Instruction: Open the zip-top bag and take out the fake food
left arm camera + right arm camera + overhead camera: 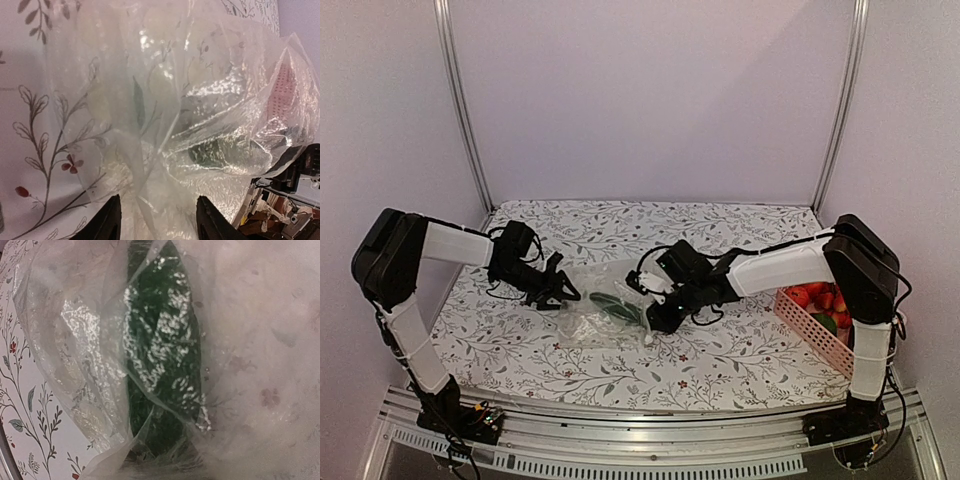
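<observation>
The clear zip-top bag (pixel 582 320) lies crumpled on the floral cloth between my two grippers. A long green cucumber (pixel 618 309) lies inside it. My left gripper (pixel 563 293) is at the bag's left edge. In the left wrist view its fingers (pixel 107 222) stand apart, with bag plastic (pixel 200 100) bunched between them and the cucumber (pixel 207 152) showing dimly through it. My right gripper (pixel 655 318) is at the bag's right edge, by the cucumber's end. In the right wrist view plastic (pixel 75 330) covers most of the view, the cucumber (pixel 160 340) fills the middle, and the fingers are hidden.
A pink lattice basket (pixel 810 325) stands at the table's right edge and holds red strawberries (pixel 815 295) and other fake food. White walls and metal posts close off the back and sides.
</observation>
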Available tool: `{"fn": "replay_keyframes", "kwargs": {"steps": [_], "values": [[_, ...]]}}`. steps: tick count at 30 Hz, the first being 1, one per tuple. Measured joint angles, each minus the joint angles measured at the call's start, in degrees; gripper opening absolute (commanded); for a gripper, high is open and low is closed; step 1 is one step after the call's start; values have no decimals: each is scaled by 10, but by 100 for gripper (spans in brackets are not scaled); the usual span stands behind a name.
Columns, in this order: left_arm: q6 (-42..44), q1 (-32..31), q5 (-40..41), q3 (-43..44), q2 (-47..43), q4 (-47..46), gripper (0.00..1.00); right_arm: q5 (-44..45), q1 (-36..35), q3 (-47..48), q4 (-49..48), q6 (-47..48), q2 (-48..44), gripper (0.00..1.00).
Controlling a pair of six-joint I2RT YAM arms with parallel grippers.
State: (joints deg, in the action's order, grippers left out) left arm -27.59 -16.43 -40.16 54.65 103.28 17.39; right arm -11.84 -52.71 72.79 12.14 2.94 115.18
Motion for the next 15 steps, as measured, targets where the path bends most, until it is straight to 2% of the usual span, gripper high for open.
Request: {"fn": "replay_keyframes", "kwargs": {"steps": [5,6,8,10,11,15], "values": [[2,-4,7,-7,0,9,49,-6,0,0,1,-12,0,11],[2,-5,7,-7,0,9,41,-7,0,0,1,-15,0,14],[3,-10,3,-7,0,7,19,-10,0,0,1,-23,0,21],[2,-17,-2,-7,0,4,5,-16,0,-1,0,-30,0,29],[6,-20,-5,-7,0,3,0,-18,0,-2,0,-31,0,32],[16,-23,-5,6,15,11,0,-19,0,-17,-1,-25,0,43]]}}
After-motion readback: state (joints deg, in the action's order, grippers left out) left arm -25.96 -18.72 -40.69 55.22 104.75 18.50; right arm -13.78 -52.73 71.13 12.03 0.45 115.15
